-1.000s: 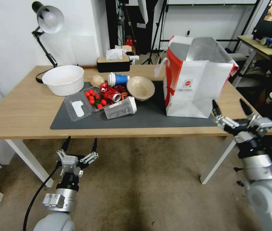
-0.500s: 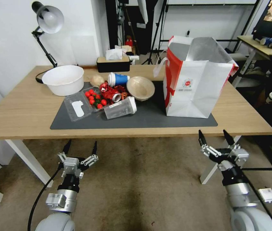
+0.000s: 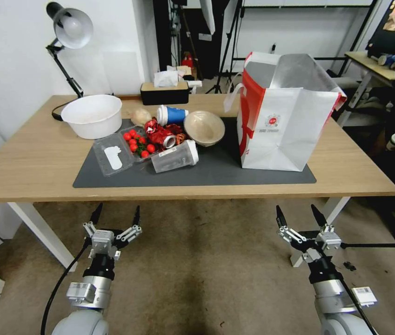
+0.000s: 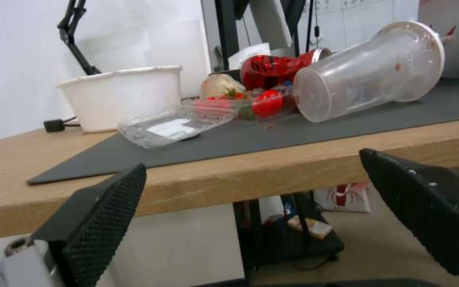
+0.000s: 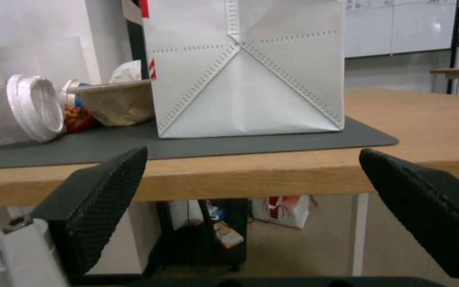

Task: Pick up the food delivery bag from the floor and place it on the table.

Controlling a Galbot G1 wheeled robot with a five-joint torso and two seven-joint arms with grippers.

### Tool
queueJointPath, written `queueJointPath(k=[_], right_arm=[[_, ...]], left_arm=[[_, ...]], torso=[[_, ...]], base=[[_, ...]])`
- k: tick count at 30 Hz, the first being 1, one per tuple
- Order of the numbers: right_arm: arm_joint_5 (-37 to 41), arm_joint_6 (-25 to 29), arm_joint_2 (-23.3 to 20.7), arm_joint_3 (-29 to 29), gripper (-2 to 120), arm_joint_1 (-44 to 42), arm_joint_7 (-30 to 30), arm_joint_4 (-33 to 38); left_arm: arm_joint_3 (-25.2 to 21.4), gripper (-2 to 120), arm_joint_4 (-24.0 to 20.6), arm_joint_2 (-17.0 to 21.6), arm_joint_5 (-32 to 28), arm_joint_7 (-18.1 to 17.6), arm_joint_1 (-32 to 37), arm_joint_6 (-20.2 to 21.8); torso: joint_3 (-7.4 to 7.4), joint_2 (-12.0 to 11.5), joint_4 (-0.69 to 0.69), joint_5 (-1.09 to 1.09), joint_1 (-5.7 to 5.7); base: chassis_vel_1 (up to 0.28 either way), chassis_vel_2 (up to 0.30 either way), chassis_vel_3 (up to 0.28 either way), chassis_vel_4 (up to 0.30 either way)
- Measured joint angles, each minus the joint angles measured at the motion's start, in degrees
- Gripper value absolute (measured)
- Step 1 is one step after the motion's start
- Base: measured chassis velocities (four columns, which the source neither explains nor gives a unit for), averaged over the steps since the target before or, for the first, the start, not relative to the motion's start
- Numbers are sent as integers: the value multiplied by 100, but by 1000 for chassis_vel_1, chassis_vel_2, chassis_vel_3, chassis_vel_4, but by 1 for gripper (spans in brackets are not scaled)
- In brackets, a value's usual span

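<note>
Room: I see a light-wood worktop [image 3: 30, 163] on white legs, a white wall behind it, and the brown-grey carpet floor [image 3: 206, 270] in front.
Food delivery bag: the food delivery bag [image 3: 281, 125] stands upright on the right part of the dark grey mat [image 3: 216, 172], its mouth open and the silver lining visible. It is on the worktop, not on the floor.
Bag in right wrist view: I see the white folded bottom of the bag on the mat, set back from the worktop edge.
Beside the bag: a beige bowl [image 3: 204, 128] lies tilted just to its left, then a clear plastic cup [image 3: 175, 157] on its side, a crushed red can [image 3: 162, 135], a blue and white cup [image 3: 171, 114] and an open clear box with tomatoes [image 3: 137, 143].
Further left: a white bowl [image 3: 92, 116] and a desk lamp [image 3: 69, 32].
Back edge: a black tissue box [image 3: 164, 90].
Right gripper: my right gripper [image 3: 300, 217] is below the worktop edge, over the floor, fingers apart, holding nothing.
Left gripper: my left gripper [image 3: 116, 215] is also low over the floor, fingers apart and empty.
</note>
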Motion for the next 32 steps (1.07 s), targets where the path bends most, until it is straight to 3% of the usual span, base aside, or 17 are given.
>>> queueJointPath(k=[32], right_arm=[[19,-20,-18,16,100,18,4,6]], left_arm=[[-1,100,11,-7,29,-9,5,-11]], torso=[[0,0,0,0,0]], base=[[0,0,0,0]])
